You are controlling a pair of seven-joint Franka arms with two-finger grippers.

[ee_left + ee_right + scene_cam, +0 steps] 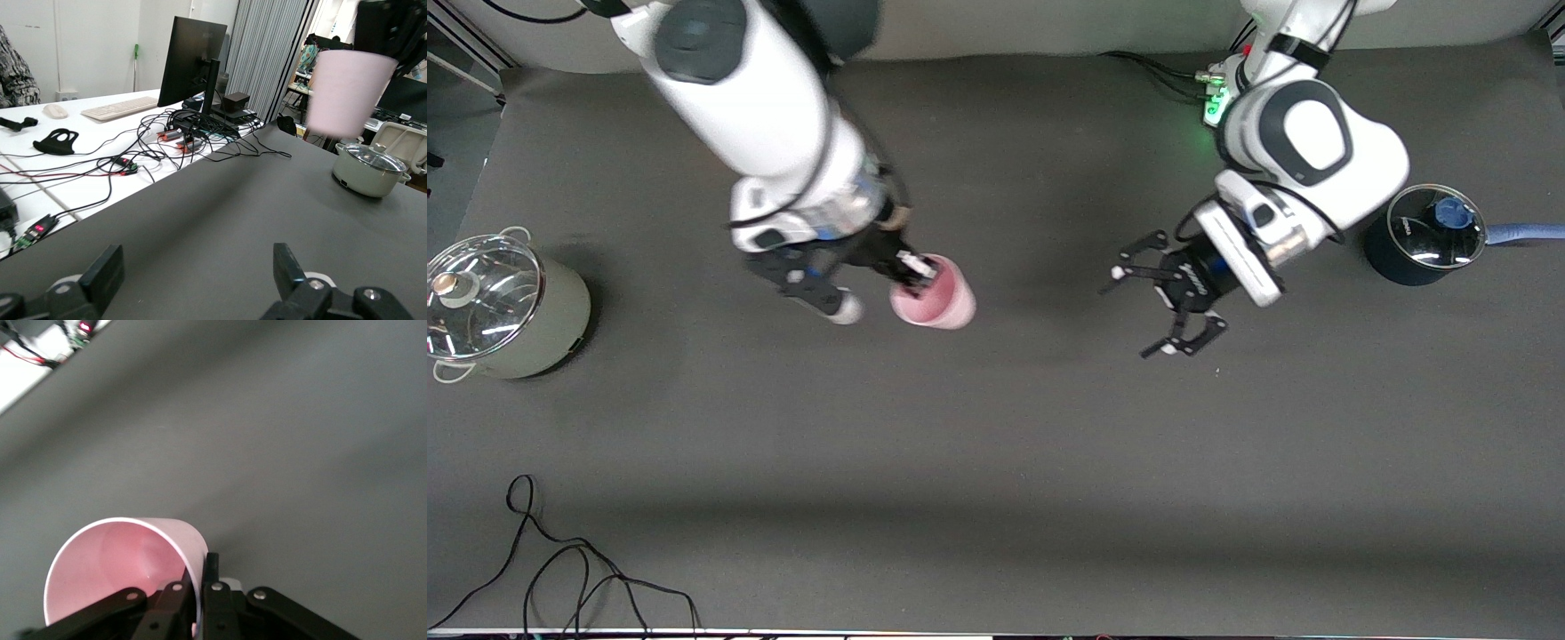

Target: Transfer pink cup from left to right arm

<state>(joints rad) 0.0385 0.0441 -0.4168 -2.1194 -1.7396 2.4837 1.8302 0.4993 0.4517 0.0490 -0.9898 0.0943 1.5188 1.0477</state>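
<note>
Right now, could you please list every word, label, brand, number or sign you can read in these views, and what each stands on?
None can be read.
Left gripper: small white print on its black body, too blurred to read.
Dark pot beside the left arm: faint pale mark on its wall, too small to read.
Pink cup in the right gripper: no print shows.

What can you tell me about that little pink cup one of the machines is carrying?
The small pale pink tapered plastic cup has no handle, and its rim is wider than its base. The inside looks smooth and empty. The right gripper holds it off the dark grey table mat, pinching the wall at the rim: one black finger sits outside, another inside. The cup hangs with its rim toward the gripper. The left gripper, fingers spread open, hangs apart from it over the mat, touching nothing.
</note>
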